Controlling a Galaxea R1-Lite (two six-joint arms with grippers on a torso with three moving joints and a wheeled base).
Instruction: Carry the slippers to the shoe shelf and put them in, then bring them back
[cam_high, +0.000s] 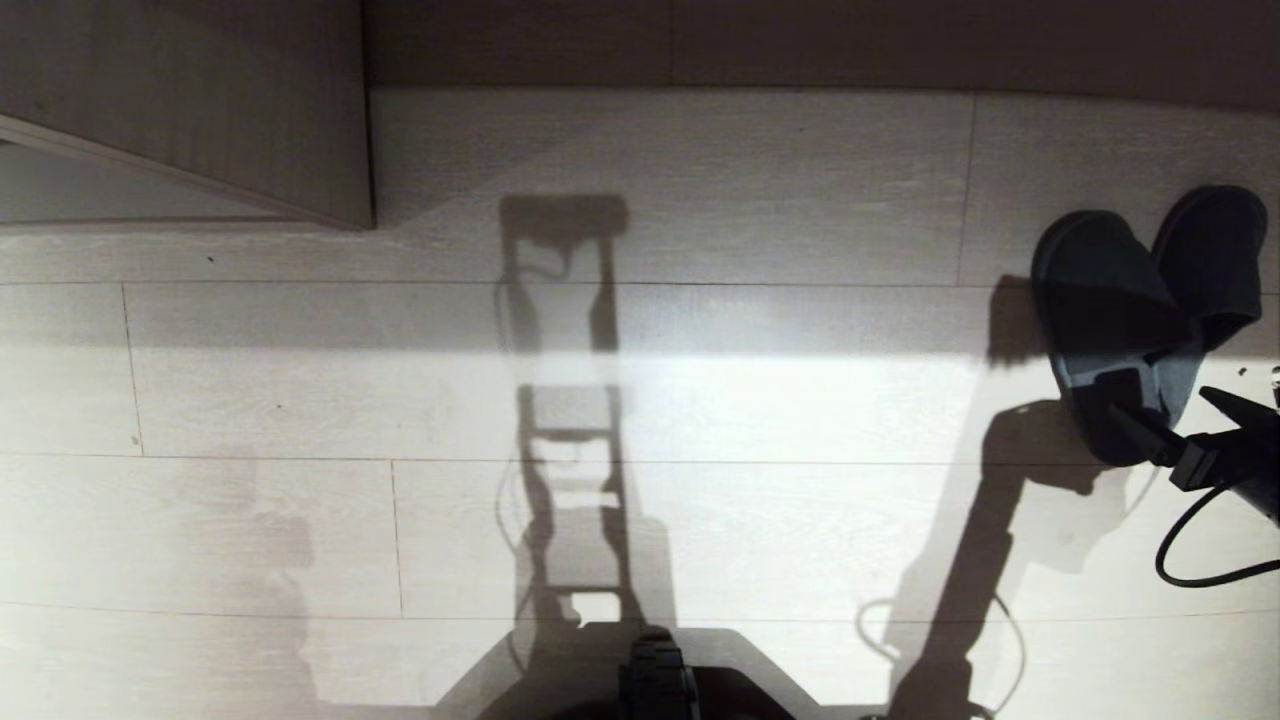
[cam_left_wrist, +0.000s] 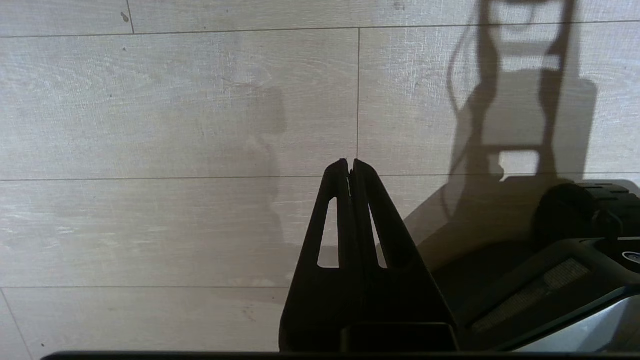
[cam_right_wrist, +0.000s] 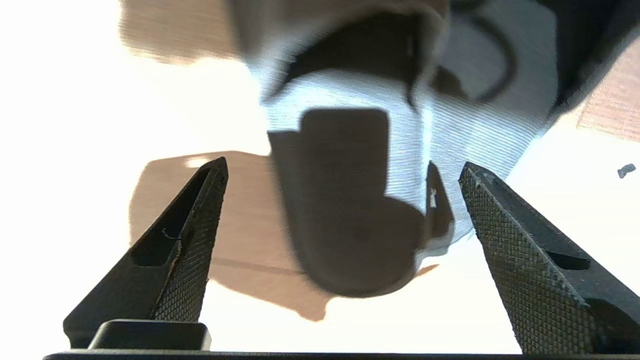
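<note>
Two slippers (cam_high: 1150, 320) overlap on the floor (cam_high: 700, 400) at 3 o'clock. Soft, light, floppy: grasp both heel edges together. Right gripper (cam_high: 1180, 415) spread wide, empty; left gripper (cam_left_wrist: 350, 165) closed, empty.

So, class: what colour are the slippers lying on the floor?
Dark grey-blue slippers, with a lighter sole edge; the head view shows them best.
</note>
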